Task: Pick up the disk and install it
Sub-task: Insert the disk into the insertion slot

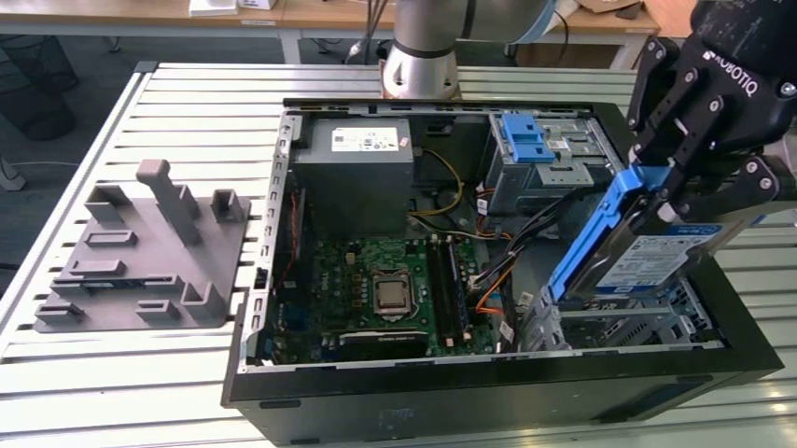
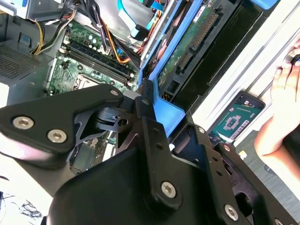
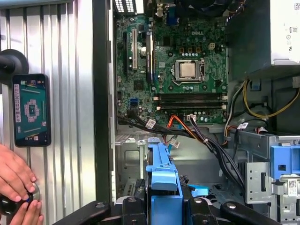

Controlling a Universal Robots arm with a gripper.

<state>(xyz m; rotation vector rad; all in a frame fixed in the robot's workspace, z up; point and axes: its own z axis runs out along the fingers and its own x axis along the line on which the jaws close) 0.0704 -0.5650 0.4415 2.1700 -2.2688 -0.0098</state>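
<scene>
The gripper (image 1: pixel 689 189) holds the disk (image 1: pixel 641 266) with its jaws closed on the blue side rails. The disk is tilted on edge over the corner of the open computer case (image 1: pixel 498 397) at the exterior view's right. The case lies on a table (image 1: pixel 112 373) of pale metal slats, with 1 grey fixture (image 1: pixel 137 252) beside it at the exterior view's left. In the first wrist view, a phone (image 3: pixel 31 110) lies on the slats near a person's hand (image 3: pixel 16 183). Wooden desks (image 1: pixel 312 11) stand behind the table on a dark floor (image 1: pixel 162 47).

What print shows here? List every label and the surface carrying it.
Black gripper: white maker's lettering.
Silver, blue-railed disk it grips, white-and-blue label: too small to read.
Grey power-supply box, white sticker: too small.
Green motherboard: maker's mark; rest too small.
Black phone screen: unreadable.
</scene>
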